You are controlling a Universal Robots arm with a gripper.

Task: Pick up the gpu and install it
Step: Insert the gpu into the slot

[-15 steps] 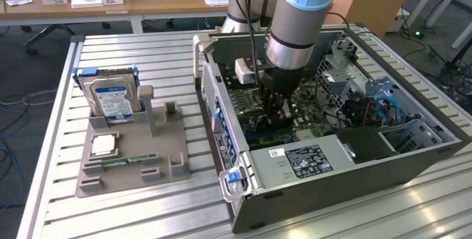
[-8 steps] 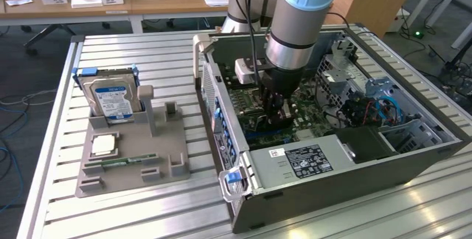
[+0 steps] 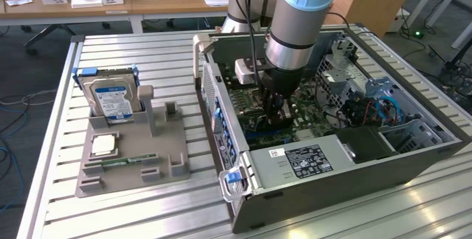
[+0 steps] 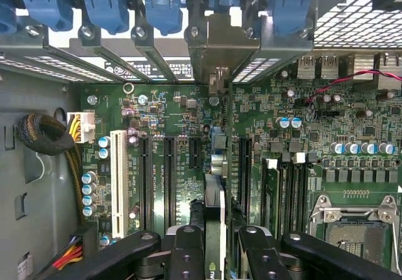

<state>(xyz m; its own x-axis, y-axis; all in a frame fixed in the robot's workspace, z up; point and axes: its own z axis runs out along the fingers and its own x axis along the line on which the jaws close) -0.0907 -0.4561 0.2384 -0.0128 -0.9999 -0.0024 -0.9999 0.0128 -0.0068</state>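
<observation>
Grey steel computer case [image 3: 346, 186], lid off, holding a green motherboard [image 4: 352, 123]. Inside it the gripper [image 4: 215, 255] has its jaws partly closed on the gpu [image 4: 213, 217], held edge-on over the black expansion slots [image 4: 169, 167]. Outside, a grey holder tray [image 3: 132, 164] carries a hard drive [image 3: 110, 98].

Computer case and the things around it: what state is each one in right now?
computer case: open, motherboard exposed.
gpu: gripped, on edge over the motherboard slots.
end effector: closed on the gpu.
hard drive: upright in the grey holder.
memory stick: standing on its long edge in the holder.
</observation>
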